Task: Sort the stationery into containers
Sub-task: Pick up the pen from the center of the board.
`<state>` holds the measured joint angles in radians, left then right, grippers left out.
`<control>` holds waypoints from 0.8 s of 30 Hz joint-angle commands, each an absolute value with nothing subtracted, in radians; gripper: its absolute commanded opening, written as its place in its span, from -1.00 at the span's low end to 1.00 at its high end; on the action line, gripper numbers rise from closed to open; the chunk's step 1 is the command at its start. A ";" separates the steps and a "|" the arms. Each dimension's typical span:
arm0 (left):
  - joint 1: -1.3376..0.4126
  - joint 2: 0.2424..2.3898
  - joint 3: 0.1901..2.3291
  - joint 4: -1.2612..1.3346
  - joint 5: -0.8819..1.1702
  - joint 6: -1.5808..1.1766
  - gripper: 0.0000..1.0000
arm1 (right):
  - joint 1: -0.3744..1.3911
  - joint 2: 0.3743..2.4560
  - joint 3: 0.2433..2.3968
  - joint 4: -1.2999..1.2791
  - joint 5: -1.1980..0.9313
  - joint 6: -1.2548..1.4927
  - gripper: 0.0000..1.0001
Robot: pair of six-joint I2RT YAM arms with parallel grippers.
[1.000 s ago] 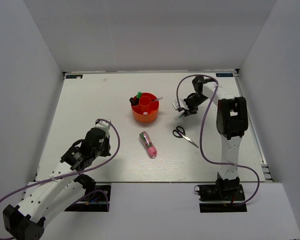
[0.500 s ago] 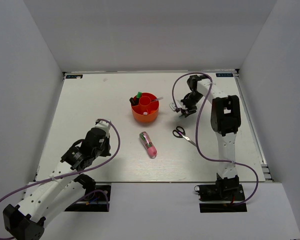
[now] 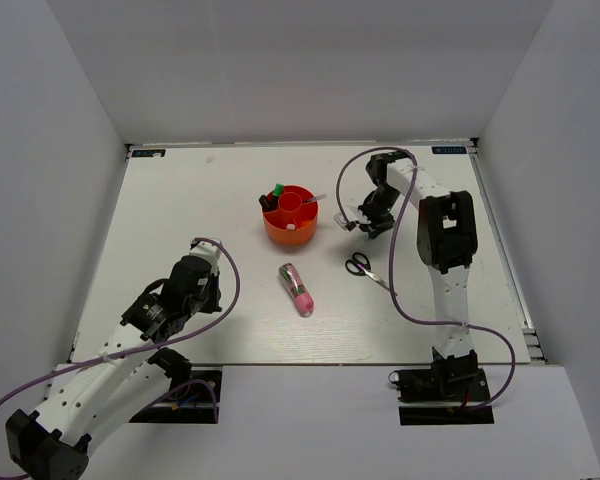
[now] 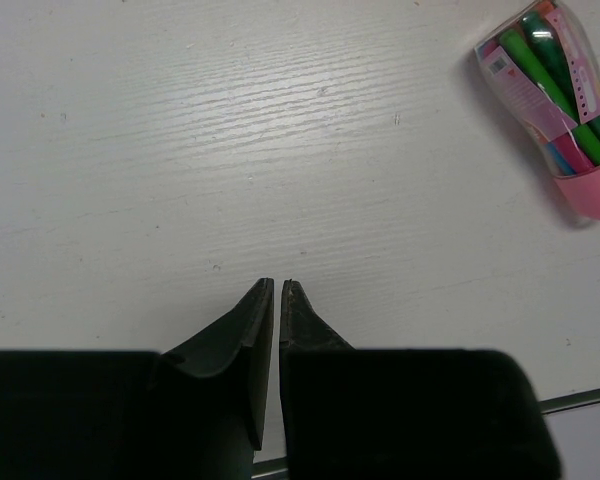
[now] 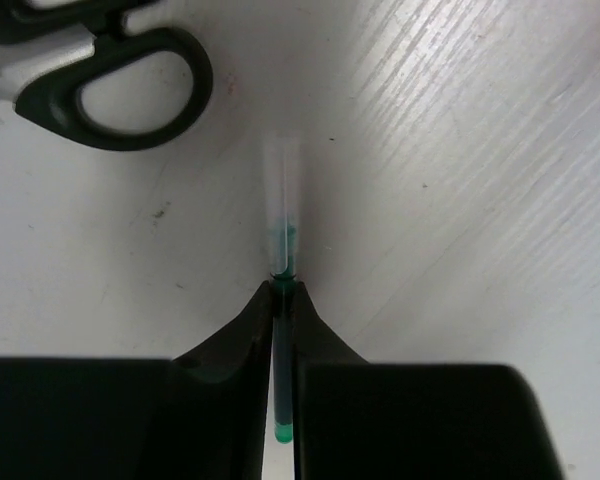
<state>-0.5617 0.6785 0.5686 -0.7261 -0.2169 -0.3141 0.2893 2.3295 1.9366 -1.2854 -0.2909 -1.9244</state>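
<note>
The round orange-red organiser stands mid-table with a green marker and dark items in its compartments. My right gripper is right of it, shut on the thin clear pen, which sticks out past the fingertips above the table. The black-handled scissors lie on the table just near of it; one handle loop shows in the right wrist view. The clear, pink-ended case of coloured pens lies near of the organiser and shows in the left wrist view. My left gripper is shut and empty over bare table at the near left.
White walls enclose the table on the left, back and right. A purple cable loops from each arm.
My right gripper has come down a little and shut on the clear pen. The left arm has not moved.
</note>
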 commanded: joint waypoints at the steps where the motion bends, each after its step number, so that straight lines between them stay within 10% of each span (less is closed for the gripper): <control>1: -0.557 0.667 0.571 -0.724 -0.215 -0.310 -0.61 | 0.295 2.341 1.833 -1.280 -0.247 -1.804 -0.98; 24: -0.557 0.660 0.563 -0.712 -0.232 -0.308 -0.61 | 0.293 1.973 1.805 -0.294 -0.810 -0.233 -1.00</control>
<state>-0.5602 0.6704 0.5686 -0.7254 -0.2203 -0.3141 0.2901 1.9636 1.7763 -0.5999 -0.6964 -0.5747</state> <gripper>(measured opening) 0.197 0.088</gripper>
